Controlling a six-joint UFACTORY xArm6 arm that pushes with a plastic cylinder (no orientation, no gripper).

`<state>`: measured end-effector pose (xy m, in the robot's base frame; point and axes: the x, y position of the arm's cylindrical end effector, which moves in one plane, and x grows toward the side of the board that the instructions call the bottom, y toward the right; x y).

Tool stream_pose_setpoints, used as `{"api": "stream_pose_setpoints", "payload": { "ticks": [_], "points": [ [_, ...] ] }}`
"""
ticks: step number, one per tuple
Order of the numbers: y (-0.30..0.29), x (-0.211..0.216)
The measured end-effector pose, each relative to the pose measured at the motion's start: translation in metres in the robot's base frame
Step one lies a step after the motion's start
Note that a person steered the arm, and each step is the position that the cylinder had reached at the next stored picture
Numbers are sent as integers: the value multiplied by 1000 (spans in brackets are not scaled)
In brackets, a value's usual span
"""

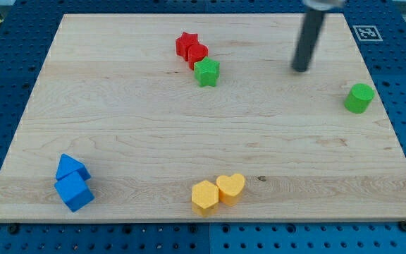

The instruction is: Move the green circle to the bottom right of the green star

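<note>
The green circle (359, 97) stands near the board's right edge. The green star (206, 72) sits in the upper middle, touching a red block (197, 54). My tip (300, 69) is on the board between them, up and to the left of the green circle and well to the right of the green star. It touches no block.
A red star (186, 44) sits just above the red block. A blue block (70, 167) and a blue cube (75, 192) are at the bottom left. A yellow hexagon (204, 197) and a yellow heart (231, 188) are at the bottom middle. The wooden board (118, 127) lies on a blue pegboard.
</note>
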<state>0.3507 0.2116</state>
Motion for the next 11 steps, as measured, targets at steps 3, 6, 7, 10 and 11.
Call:
{"api": "stream_pose_setpoints", "payload": {
  "ticks": [3, 6, 7, 10, 11],
  "points": [
    [134, 46],
    [-39, 99],
    [-15, 99],
    [94, 73],
    [35, 60]
  ]
}}
